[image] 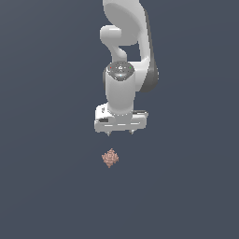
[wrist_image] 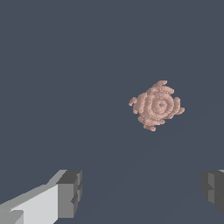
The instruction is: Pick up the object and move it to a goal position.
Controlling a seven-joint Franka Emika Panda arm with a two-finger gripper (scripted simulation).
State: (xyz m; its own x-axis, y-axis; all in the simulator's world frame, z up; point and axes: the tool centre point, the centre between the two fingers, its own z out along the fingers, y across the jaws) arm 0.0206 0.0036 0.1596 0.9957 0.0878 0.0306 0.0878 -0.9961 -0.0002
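1. The lump [image: 110, 158] is small, pink-brown and bumpy. It lies on the dark floor [image: 46, 196], near the pincer [image: 120, 134] but not right under it. It sits a bit ahead of the tips, toward the camera in the exterior view.
2. The step now is getting over the lump. I think the pincer should slide until the lump is right between its two fingers [wrist_image: 70, 193], then go straight down.
3. It should go slow and close gently. The bumpy sides could slip.
4. The pincer is wide open, much wider than the lump. It holds nothing and touches nothing.
5. Behind it, the white arm [image: 122, 88] rises up and away. No goal mark shows.
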